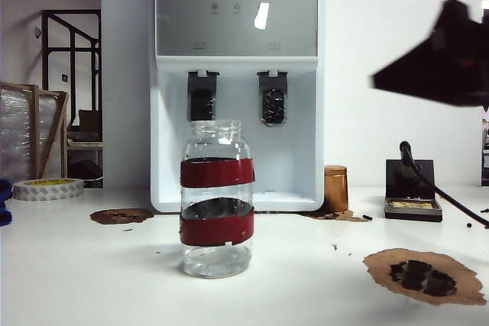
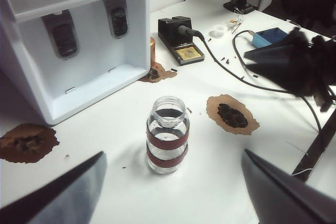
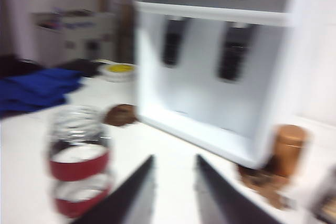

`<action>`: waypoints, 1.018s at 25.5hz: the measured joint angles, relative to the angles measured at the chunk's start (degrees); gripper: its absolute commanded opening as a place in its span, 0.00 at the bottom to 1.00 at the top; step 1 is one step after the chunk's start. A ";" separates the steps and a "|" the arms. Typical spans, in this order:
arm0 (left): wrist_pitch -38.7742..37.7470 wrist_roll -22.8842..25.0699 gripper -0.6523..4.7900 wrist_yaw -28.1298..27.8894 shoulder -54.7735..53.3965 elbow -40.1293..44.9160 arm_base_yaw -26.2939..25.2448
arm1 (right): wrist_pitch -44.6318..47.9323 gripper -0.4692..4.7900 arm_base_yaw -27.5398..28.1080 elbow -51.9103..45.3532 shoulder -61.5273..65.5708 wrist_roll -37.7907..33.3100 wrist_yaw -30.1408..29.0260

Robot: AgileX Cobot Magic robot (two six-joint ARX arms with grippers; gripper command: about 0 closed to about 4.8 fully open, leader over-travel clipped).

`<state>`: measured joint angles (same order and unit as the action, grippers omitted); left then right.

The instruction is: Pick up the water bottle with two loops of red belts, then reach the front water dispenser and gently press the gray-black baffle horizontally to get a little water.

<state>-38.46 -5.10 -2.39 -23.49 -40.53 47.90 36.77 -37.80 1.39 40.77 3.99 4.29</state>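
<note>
One water dispenser (image 1: 237, 82), one water bottle (image 1: 218, 198), two grippers, nothing held.

Two dark paddles on the dispenser, the right-hand one being the gray-black baffle (image 1: 273, 97); behind the bottle, at the back of the white table (image 1: 76, 272). Upright on the table in front of the dispenser bay, mouth up, long axis vertical, two red bands around the body. Left gripper (image 2: 170, 192) above the table, fingers (image 2: 63, 192) spread wide on either side of the bottle, well apart from it, touching nothing. Right gripper (image 3: 173, 192) raised beside the bottle, fingers (image 3: 131, 195) with a narrow gap, holding nothing. Also one copper-brown cylinder (image 1: 335, 188) beside the dispenser.
</note>
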 measured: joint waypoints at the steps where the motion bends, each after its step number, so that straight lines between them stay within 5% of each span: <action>1: 0.02 0.00 0.88 -0.02 0.00 0.00 0.00 | -3.28 0.14 0.00 0.42 -2.64 0.20 1.81; 4: 0.02 0.00 0.88 -0.02 0.02 0.00 -0.02 | -24.33 0.08 0.00 3.23 -21.81 0.92 10.27; 9: -0.07 -0.02 0.80 -2.38 0.02 0.02 -0.02 | -41.88 0.08 -0.02 3.21 -41.11 1.90 16.15; 12: 0.02 -0.02 0.76 -4.33 0.02 -0.07 0.04 | -46.80 0.08 0.22 4.02 -40.35 2.25 20.76; 13: 0.11 -0.02 0.63 -5.29 0.28 -0.07 -0.07 | -47.80 0.08 0.28 4.02 -39.78 2.25 21.14; 17: 0.13 -0.24 0.44 -7.69 0.48 -0.07 -0.07 | -49.46 0.08 0.31 4.09 -40.63 2.23 23.32; 24: 0.59 -0.96 0.43 -13.62 0.61 0.04 -0.04 | -49.94 0.08 0.31 4.11 -40.63 2.14 25.07; 26: 1.70 -1.14 0.24 -15.54 0.61 0.70 -0.04 | -49.94 0.08 0.31 4.11 -40.63 2.14 25.11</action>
<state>-36.75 -6.24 -17.93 -22.87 -39.83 47.86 -13.17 -37.50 5.50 0.14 6.13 29.41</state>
